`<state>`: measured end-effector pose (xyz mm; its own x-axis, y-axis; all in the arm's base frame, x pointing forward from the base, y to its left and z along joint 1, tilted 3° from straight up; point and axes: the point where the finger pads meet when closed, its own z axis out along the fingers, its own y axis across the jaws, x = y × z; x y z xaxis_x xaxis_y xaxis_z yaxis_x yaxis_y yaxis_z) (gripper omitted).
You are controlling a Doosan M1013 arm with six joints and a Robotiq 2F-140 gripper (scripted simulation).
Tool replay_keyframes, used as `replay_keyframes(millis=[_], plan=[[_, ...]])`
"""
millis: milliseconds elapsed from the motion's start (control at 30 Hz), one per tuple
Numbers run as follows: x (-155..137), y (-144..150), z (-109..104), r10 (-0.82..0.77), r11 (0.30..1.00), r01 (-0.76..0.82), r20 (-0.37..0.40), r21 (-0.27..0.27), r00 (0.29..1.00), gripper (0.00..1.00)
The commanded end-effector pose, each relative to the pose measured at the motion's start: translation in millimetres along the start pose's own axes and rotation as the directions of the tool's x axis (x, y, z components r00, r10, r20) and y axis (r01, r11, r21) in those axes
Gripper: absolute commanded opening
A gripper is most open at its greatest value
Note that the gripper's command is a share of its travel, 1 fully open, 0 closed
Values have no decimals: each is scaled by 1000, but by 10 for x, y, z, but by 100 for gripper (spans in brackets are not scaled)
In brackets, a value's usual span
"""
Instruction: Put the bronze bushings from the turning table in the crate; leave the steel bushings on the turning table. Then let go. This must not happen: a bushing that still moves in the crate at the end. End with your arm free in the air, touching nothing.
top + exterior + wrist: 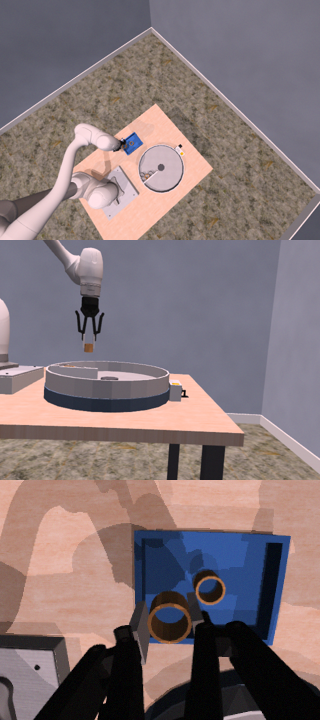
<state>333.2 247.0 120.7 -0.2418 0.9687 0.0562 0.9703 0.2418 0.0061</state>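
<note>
My gripper point(123, 145) point(88, 342) point(168, 610) is shut on a bronze bushing point(88, 348) point(161, 601) and holds it upright, high above the near left edge of the blue crate point(138, 140) point(240, 555). Another bronze bushing point(130, 144) point(202, 577) stands in the crate. The grey turning table point(170, 160) point(111, 389) point(225, 686) carries a bronze bushing point(145, 176) point(69, 366) among several steel bushings point(150, 171), grouped against the divider. In the exterior view the crate is hidden.
A pale divider bar point(151, 176) point(77, 371) crosses part of the turning table. A white box point(179, 150) point(175, 392) with a yellow patch stands at its rim. The robot's metal base plate point(125, 195) point(30, 675) lies beside the turning table.
</note>
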Motion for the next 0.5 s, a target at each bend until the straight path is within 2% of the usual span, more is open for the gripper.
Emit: replay_keyframes(millis=[0, 167, 467], plan=[[0, 1, 130, 0, 1000, 0, 0, 0, 1000, 0], [0, 1, 417, 0, 1000, 0, 0, 0, 1000, 0], [0, 1, 583, 0, 1000, 0, 0, 0, 1000, 0]])
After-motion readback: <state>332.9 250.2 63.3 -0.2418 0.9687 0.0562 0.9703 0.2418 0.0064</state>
